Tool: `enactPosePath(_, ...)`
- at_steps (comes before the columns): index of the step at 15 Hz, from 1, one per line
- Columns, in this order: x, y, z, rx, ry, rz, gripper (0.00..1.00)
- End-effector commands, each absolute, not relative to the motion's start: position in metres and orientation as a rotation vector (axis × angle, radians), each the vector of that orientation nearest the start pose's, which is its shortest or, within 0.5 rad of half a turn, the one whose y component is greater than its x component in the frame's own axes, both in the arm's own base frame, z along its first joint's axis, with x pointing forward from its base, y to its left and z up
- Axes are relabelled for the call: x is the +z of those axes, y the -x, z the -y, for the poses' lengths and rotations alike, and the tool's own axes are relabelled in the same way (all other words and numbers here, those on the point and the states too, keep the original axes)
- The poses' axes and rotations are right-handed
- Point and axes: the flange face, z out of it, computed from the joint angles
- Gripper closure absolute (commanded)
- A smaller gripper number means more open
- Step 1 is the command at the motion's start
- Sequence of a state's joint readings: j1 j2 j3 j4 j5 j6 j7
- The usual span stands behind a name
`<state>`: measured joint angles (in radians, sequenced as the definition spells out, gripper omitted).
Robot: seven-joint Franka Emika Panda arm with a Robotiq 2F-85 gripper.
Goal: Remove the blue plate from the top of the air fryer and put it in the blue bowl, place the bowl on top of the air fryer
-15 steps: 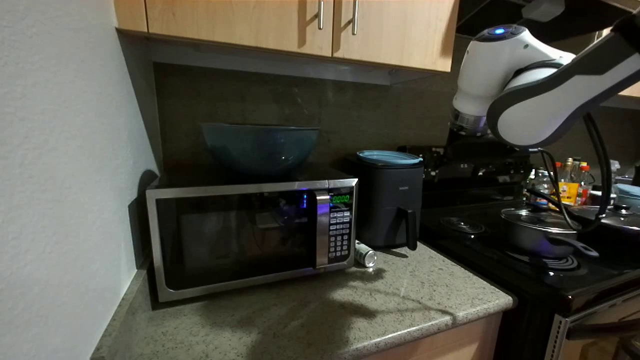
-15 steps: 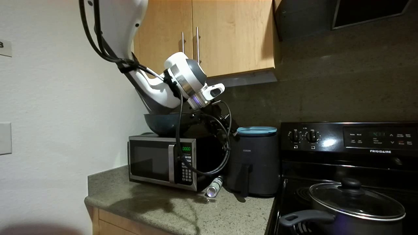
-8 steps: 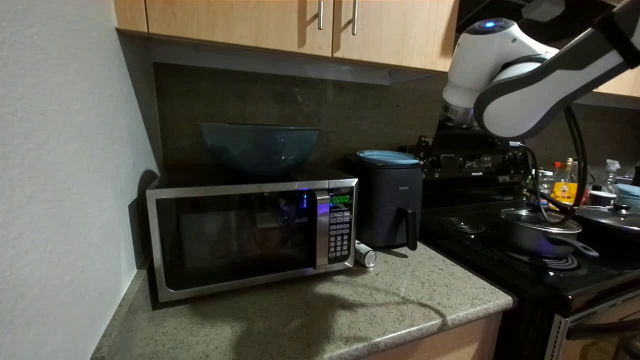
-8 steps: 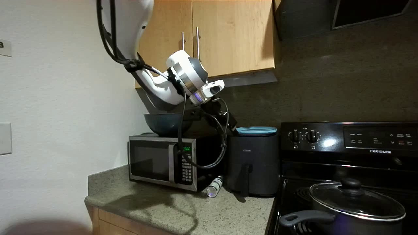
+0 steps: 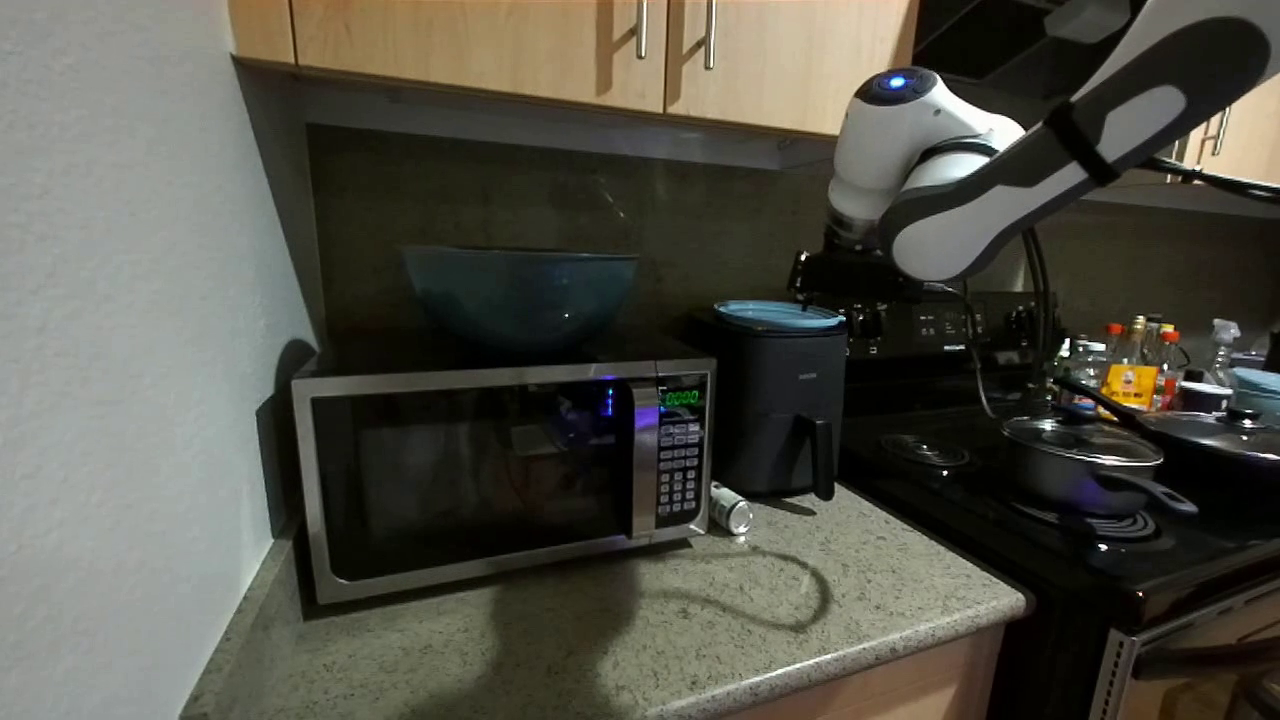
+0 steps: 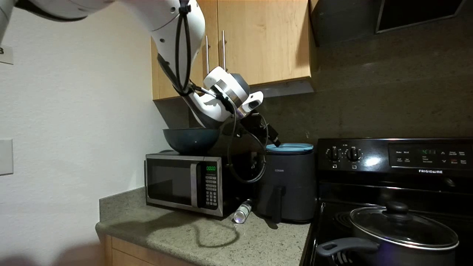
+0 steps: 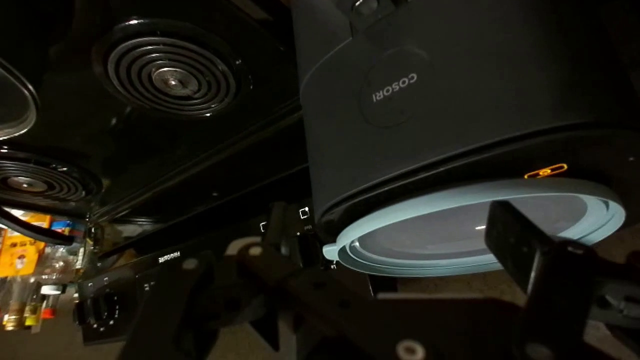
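Two black, flat-padded fingers of the black gripper are spread wide, with nothing held between them. In the wrist view, one finger is seen across the shallow, round, light-blue plate, the other beyond its rim; whether the plate is touched cannot be told. The plate is supported on top of the tall, black, rounded-box air fryer, so its removal is judged to be the step in hand. The rim is best straddled, one finger inside and one outside, then squeezed gently and lifted level, since so thin an edge may be tipped or lost. Beyond, the large, deep, dark teal-blue bowl is borne by the wide silver-and-black microwave.
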<state>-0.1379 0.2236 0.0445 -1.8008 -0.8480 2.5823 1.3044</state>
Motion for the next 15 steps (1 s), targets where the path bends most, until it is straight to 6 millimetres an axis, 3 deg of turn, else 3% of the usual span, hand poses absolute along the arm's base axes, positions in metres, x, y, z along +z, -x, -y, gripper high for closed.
enactPosePath(1,0.479,-0.663,0.052,-1.277,2.856,-1.2,0.0)
enactPosePath(5,0.482,-0.672,0.051,-1.326,2.789,-1.26,0.0)
enactPosePath(10,0.491,-0.703,0.062,-1.362,2.621,-1.504,0.0)
enactPosePath(15,0.472,-0.728,0.083,-1.349,2.587,-1.754,0.0)
